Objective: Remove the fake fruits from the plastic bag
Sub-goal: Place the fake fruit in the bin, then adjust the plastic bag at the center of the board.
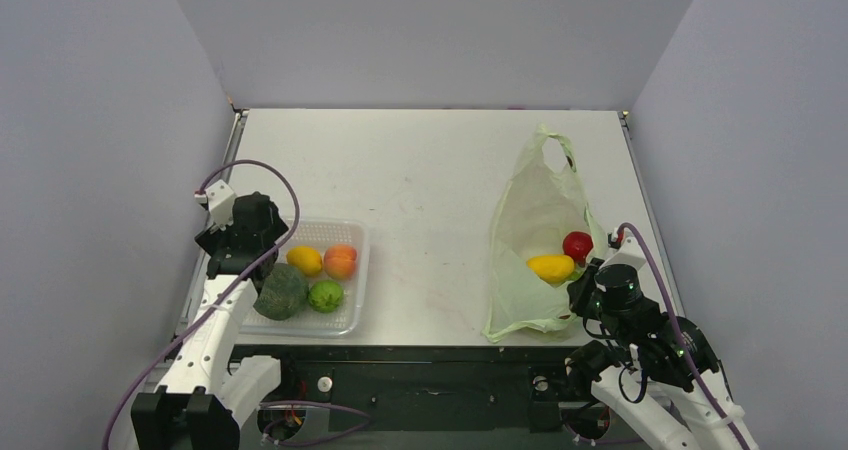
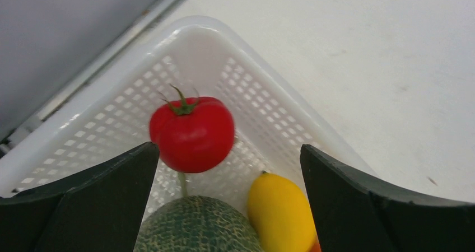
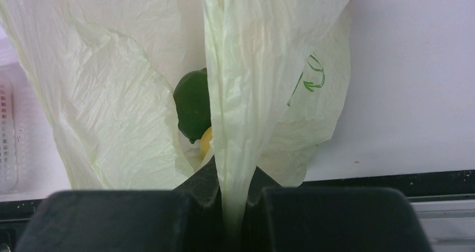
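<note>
My left gripper (image 1: 247, 240) hangs open over the far left corner of the white latticed basket (image 1: 360, 275). In the left wrist view a red tomato (image 2: 192, 133) sits between the open fingers (image 2: 84, 201), touching neither, over the basket's floor (image 2: 263, 117). A netted melon (image 2: 196, 224) and a yellow fruit (image 2: 280, 213) lie below it. The pale yellow-green plastic bag (image 1: 530, 220) lies at the right with a red fruit (image 1: 578, 245) and a yellow fruit (image 1: 552, 267) at its mouth. My right gripper (image 1: 590, 288) is shut on a fold of the bag (image 3: 246, 84). A dark green fruit (image 3: 193, 103) shows inside.
The basket also holds an orange fruit (image 1: 341, 261) and a light green fruit (image 1: 325, 295) beside the melon (image 1: 283, 292). The left wall and the table's metal edge rail (image 2: 84, 78) run close along the basket's left side. The table's near edge (image 3: 392, 179) is just below the bag.
</note>
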